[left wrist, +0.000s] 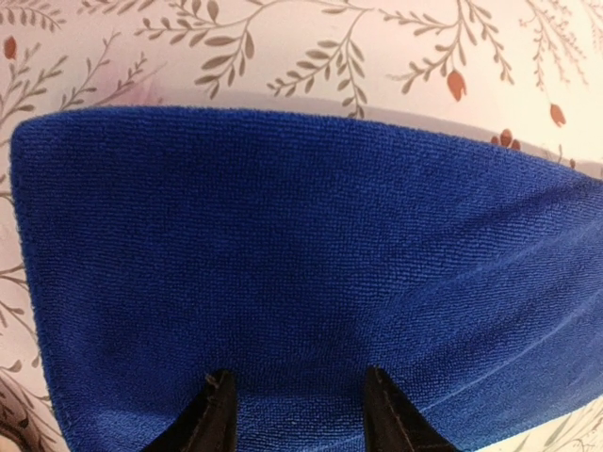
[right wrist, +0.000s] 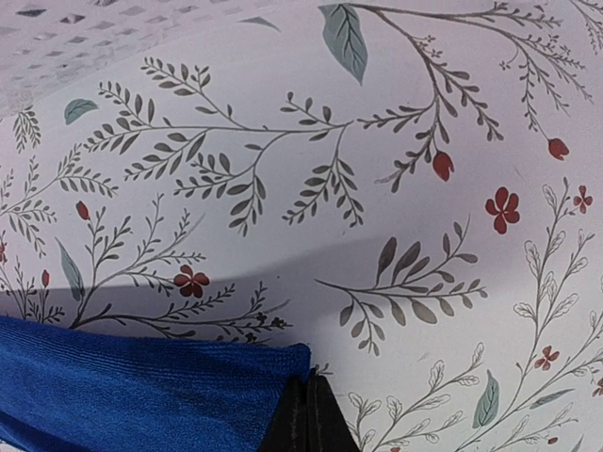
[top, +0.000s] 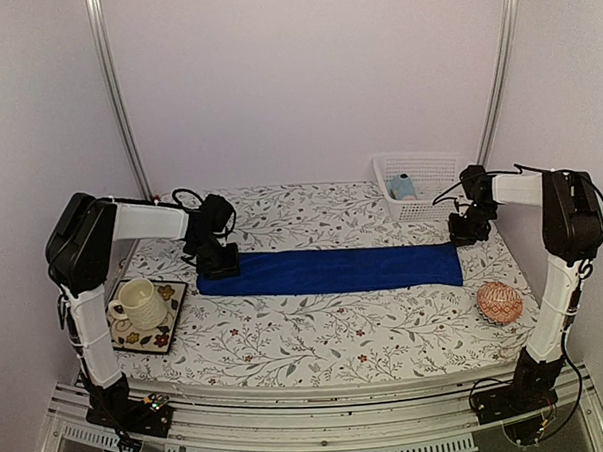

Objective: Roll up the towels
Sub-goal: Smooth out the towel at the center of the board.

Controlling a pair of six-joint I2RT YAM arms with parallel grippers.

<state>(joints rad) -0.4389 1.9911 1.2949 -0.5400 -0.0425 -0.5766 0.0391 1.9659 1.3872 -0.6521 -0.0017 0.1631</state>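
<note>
Left end effector (top: pixel 218 258) stands with its fingers apart, tips down over the left end of the royal-blue towel (top: pixel 328 270). In the left wrist view the left end effector (left wrist: pixel 297 377) shows flat cloth between its two dark tips, with nothing pinched up. Right end effector (top: pixel 469 227) sits at the towel's far right corner. In the right wrist view the right end effector (right wrist: pixel 306 381) has its fingers pressed together right at that corner of the royal-blue towel (right wrist: pixel 141 386). Whether any cloth is caught between them cannot be told.

Nearest the arm bases, on the left of the bench (top: pixel 316 330), a cream cup (top: pixel 140 301) stands on a flowered square tile (top: pixel 166 337). On the right, about as near, lies a round pink-red patterned ball (top: pixel 499 302), well apart from the towel.

Across the middle of the bench the royal-blue towel (left wrist: pixel 301 254) lies unrolled and flat, a long strip running left to right between the two end effectors.

Farthest back, on the right by the wall, stands a white basket (top: pixel 434 165). A light-blue object (top: pixel 403 187) lies inside it, too small to make out its shape.
</note>
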